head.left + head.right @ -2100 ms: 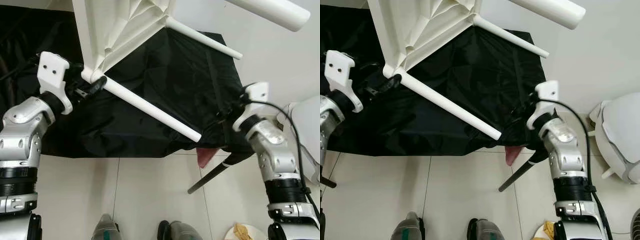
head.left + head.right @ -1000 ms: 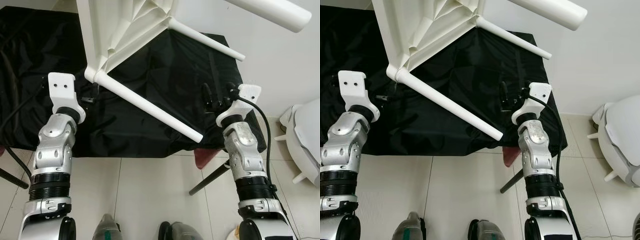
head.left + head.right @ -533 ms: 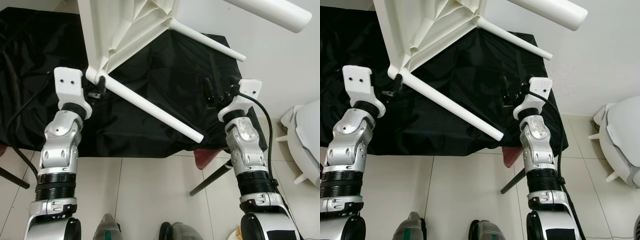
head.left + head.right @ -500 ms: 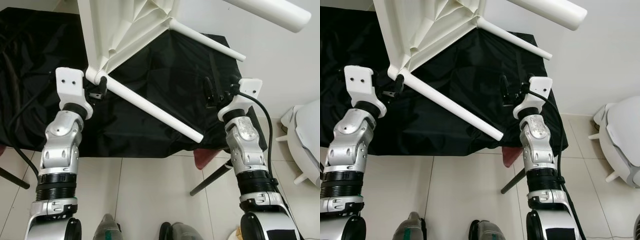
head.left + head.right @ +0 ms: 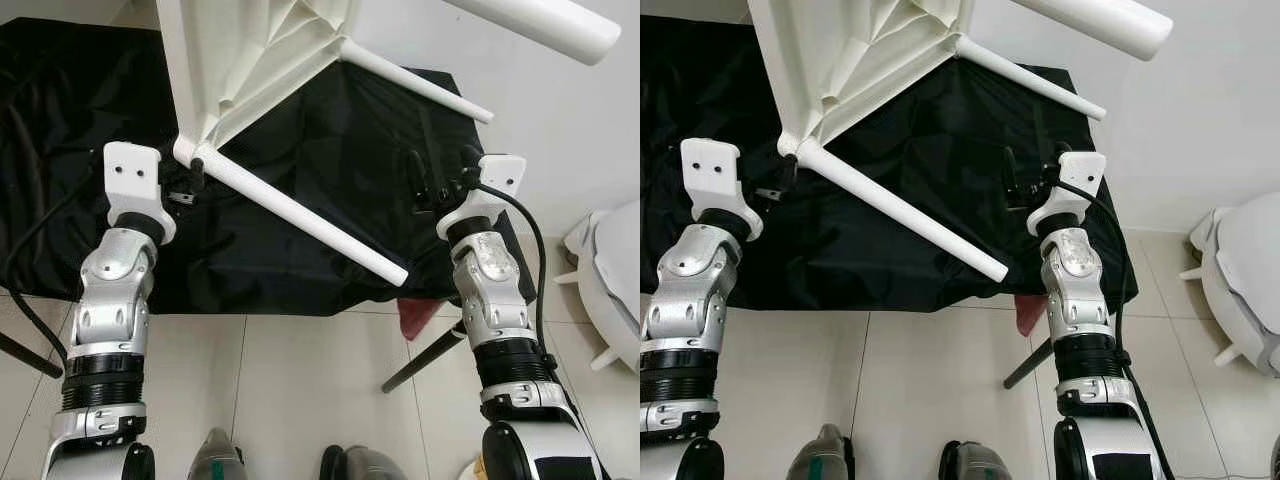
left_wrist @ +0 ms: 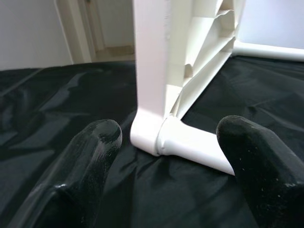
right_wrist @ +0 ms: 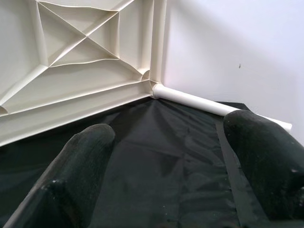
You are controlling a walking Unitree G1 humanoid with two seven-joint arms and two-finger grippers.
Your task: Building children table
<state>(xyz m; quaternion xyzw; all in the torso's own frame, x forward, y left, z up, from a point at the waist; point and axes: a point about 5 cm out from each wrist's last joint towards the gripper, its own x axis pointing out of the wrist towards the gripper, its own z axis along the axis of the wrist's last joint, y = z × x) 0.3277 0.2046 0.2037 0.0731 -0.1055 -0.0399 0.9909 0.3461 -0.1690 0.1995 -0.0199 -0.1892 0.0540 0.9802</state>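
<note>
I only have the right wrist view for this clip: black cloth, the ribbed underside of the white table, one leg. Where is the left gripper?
Observer: The left gripper is open, its fingers either side of the corner socket where the near leg joins the table.
Operator: Touching it?
Observer: In the left wrist view both fingers stand apart from the socket, over the black cloth.
Operator: And my own gripper, from above?
Observer: The right gripper is open above the cloth's right side, between the near leg and the far leg, touching neither.
Operator: How many legs are on?
Observer: Three show; the third points toward the camera.
</note>
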